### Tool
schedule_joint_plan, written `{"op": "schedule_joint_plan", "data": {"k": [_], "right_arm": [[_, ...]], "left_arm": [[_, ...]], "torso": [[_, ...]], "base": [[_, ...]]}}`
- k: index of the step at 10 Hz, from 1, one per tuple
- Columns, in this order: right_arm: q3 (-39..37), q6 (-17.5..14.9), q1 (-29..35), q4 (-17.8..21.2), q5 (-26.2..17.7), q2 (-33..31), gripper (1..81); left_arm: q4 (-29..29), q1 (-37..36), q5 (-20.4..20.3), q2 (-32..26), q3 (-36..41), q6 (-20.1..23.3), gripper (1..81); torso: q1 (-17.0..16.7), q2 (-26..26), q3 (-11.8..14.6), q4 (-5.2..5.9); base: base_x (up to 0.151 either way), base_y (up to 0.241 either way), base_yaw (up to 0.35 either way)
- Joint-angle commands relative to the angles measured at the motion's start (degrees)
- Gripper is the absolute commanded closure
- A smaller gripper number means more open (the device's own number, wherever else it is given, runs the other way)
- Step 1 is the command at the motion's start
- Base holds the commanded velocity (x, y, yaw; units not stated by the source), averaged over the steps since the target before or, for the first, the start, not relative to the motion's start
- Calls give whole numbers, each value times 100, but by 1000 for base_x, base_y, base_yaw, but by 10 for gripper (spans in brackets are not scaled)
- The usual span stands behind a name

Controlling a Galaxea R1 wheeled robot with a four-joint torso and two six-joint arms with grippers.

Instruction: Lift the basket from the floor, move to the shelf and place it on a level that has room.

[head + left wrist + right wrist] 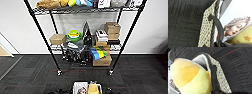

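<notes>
Two wrist views put the basket (205, 30) close up: cream woven wall, chequered with dark dots, thick dark braided rim. In the left wrist view a dark curved finger (218, 26) hooks over the rim, one end against the outer weave, the rest running down inside the wall; the opposing finger cannot be made out, so jaw width cannot be told. In the right wrist view a dark flat finger (214, 78) lies along the opposite rim, against the weave; jaw state again cannot be told.

Contents: a glossy printed picture book (235, 26) and a soft yellow rounded plush (189, 75).

Head view: basket sits at the bottom edge, centred, over dark charcoal carpet floor (140, 72) with faint seams. Shelf (37, 25), black wire rack on castors, stands well apart ahead against a white wall, tiers holding cardboard boxes (112, 30) and toys.
</notes>
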Motion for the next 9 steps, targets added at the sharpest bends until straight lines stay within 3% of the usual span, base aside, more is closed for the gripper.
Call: {"op": "schedule_joint_plan", "data": {"k": [1,7,8,9], "right_arm": [[87,75,608,123,-299,-16,811],[166,66,555,141,-299,-43,811],[219,66,546,141,-299,-69,811],[350,66,529,141,-291,-156,811]], "left_arm": [[-145,-662,383,-21,29,-69,811],[-110,-539,409,-82,152,19,811],[-110,-548,409,-117,249,19,811],[-118,-557,383,-230,467,19,811]], "torso": [[0,0,0,0],[0,0,0,0],[-369,573,0,0],[-382,599,397,0]], "base": [[0,0,0],[0,0,0],[0,0,0],[0,0,0]]}}
